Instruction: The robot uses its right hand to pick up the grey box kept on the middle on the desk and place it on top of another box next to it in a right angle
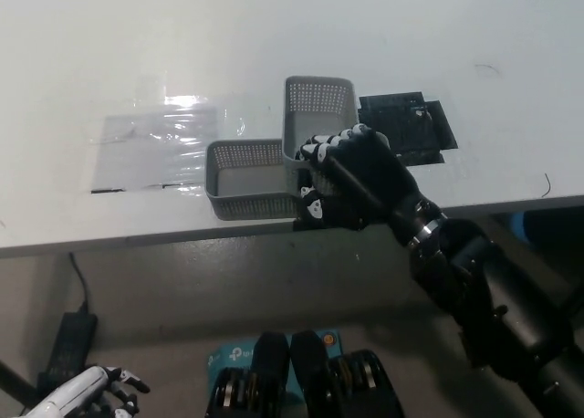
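Fingers [321, 151] of my right hand [351, 176] clamp the grey box [315, 117] by its near wall, crossing the other box [245, 179] at the surface [274, 35] edge. Light, stiff mesh; rim grip suits. Left hand [87, 392] hangs low, loosely apart.

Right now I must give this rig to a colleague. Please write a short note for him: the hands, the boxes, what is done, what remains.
Right hand: shut on the upper grey box, at the box's near end.
Left hand: resting low at the lower left, below the desk, holding nothing, fingers apart.
Lower grey box: near the desk's front edge.
Done: the upper grey box lies crosswise over the lower box's middle, roughly at a right angle.
Left: whether it rests fully there cannot be told; release it and withdraw the right hand, probably slowly.
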Robot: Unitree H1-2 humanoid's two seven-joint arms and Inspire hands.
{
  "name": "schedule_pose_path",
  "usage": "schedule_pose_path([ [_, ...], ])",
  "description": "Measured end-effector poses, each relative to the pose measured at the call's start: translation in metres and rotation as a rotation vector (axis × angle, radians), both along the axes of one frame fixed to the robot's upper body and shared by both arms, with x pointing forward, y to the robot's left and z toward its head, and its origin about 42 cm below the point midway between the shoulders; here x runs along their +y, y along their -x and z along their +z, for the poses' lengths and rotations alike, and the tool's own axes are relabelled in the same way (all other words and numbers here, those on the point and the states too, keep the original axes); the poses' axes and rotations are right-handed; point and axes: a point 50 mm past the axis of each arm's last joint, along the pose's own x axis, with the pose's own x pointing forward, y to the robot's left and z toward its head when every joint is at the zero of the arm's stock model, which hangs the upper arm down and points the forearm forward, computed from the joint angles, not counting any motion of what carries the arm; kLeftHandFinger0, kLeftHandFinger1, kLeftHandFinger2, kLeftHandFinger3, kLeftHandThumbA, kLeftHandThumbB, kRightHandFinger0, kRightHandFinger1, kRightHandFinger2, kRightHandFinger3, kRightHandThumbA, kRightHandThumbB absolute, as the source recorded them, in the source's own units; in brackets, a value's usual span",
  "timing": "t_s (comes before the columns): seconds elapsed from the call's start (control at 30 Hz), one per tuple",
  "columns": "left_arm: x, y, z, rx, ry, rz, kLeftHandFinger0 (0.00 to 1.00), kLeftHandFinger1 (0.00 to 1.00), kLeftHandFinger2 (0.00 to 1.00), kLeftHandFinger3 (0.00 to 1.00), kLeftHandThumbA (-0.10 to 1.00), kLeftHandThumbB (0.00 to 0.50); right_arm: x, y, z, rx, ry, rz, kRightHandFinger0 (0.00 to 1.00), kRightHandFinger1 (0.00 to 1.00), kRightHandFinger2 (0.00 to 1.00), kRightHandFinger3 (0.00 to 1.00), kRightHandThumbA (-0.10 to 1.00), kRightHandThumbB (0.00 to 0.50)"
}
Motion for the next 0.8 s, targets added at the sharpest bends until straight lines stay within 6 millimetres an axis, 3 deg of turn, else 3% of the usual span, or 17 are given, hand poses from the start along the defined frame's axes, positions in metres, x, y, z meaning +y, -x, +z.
schedule_pose_path([
  [0.03, 0.000, 0.000, 0.000, 0.000, 0.000, -0.001, 0.38, 0.42, 0.57, 0.69, 0.33, 0.342, 0.001, 0.000, -0.002, -0.005, 0.017, 0.004, 0.00, 0.42, 0.89, 0.76, -0.10, 0.004],
  [0.07, 0.000, -0.001, 0.000, -0.001, -0.001, -0.002, 0.37, 0.41, 0.55, 0.68, 0.29, 0.331, 0.001, 0.001, -0.007, -0.002, 0.040, 0.008, 0.00, 0.40, 0.82, 0.83, -0.10, 0.000],
  [0.1, 0.000, 0.000, 0.000, 0.000, 0.000, -0.002, 0.35, 0.39, 0.54, 0.68, 0.30, 0.335, 0.002, 0.003, -0.009, -0.001, 0.055, 0.009, 0.00, 0.35, 0.73, 0.77, -0.10, 0.000],
  [0.13, 0.000, -0.001, 0.000, 0.000, 0.000, -0.002, 0.35, 0.39, 0.53, 0.68, 0.32, 0.343, 0.002, 0.003, -0.010, -0.002, 0.070, 0.008, 0.00, 0.37, 0.73, 0.80, -0.10, 0.000],
  [0.17, 0.000, -0.001, 0.000, 0.000, 0.000, -0.002, 0.35, 0.39, 0.53, 0.68, 0.32, 0.346, 0.002, 0.003, -0.011, -0.003, 0.079, 0.007, 0.03, 0.37, 0.66, 0.79, -0.10, 0.000],
  [0.23, -0.001, -0.001, 0.000, -0.001, -0.001, -0.003, 0.36, 0.39, 0.54, 0.68, 0.32, 0.339, 0.002, 0.005, -0.010, -0.011, 0.106, 0.006, 0.14, 0.46, 0.63, 0.85, -0.06, 0.000],
  [0.27, -0.001, -0.001, 0.000, -0.001, -0.001, -0.003, 0.36, 0.40, 0.54, 0.69, 0.33, 0.343, 0.002, 0.005, -0.009, -0.013, 0.117, 0.005, 0.22, 0.53, 0.63, 0.93, 0.03, 0.002],
  [0.3, -0.001, -0.001, 0.000, -0.001, -0.001, -0.004, 0.37, 0.40, 0.54, 0.69, 0.33, 0.343, 0.002, 0.006, -0.008, -0.016, 0.127, 0.006, 0.23, 0.50, 0.58, 0.95, 0.06, 0.000],
  [0.37, -0.001, -0.001, 0.000, -0.001, -0.003, -0.006, 0.39, 0.43, 0.57, 0.68, 0.33, 0.338, 0.003, 0.007, -0.009, -0.019, 0.155, 0.005, 0.40, 0.60, 0.70, 1.00, 0.12, 0.075],
  [0.4, -0.001, -0.001, 0.000, -0.001, -0.003, -0.006, 0.39, 0.43, 0.57, 0.68, 0.33, 0.337, 0.003, 0.008, -0.010, -0.022, 0.167, 0.006, 0.42, 0.61, 0.71, 1.00, 0.13, 0.080],
  [0.43, -0.001, -0.001, 0.000, -0.001, -0.003, -0.006, 0.39, 0.43, 0.58, 0.68, 0.32, 0.343, 0.003, 0.009, -0.012, -0.025, 0.176, 0.007, 0.55, 0.78, 0.89, 1.00, 0.17, 0.087],
  [0.5, -0.001, -0.001, 0.000, -0.001, -0.004, -0.006, 0.39, 0.42, 0.57, 0.69, 0.33, 0.346, 0.004, 0.012, -0.013, -0.031, 0.183, 0.010, 0.63, 0.89, 0.99, 1.00, 0.19, 0.091],
  [0.57, -0.001, -0.001, 0.000, -0.002, -0.004, -0.006, 0.38, 0.42, 0.57, 0.70, 0.33, 0.346, 0.004, 0.016, -0.014, -0.042, 0.188, 0.014, 0.67, 0.98, 1.00, 1.00, 0.17, 0.135],
  [0.67, -0.001, -0.001, 0.000, -0.002, -0.004, -0.006, 0.38, 0.42, 0.57, 0.70, 0.32, 0.338, 0.003, 0.021, -0.017, -0.057, 0.197, 0.017, 0.72, 1.00, 1.00, 1.00, 0.17, 0.178],
  [0.73, -0.001, -0.001, 0.000, -0.002, -0.004, -0.006, 0.40, 0.43, 0.58, 0.69, 0.33, 0.341, 0.002, 0.023, -0.018, -0.067, 0.206, 0.017, 0.83, 1.00, 1.00, 1.00, 0.19, 0.220],
  [0.8, -0.001, -0.001, 0.000, -0.001, -0.003, -0.006, 0.35, 0.38, 0.54, 0.68, 0.32, 0.343, 0.002, 0.027, -0.017, -0.077, 0.209, 0.020, 0.96, 1.00, 1.00, 1.00, 0.25, 0.266],
])
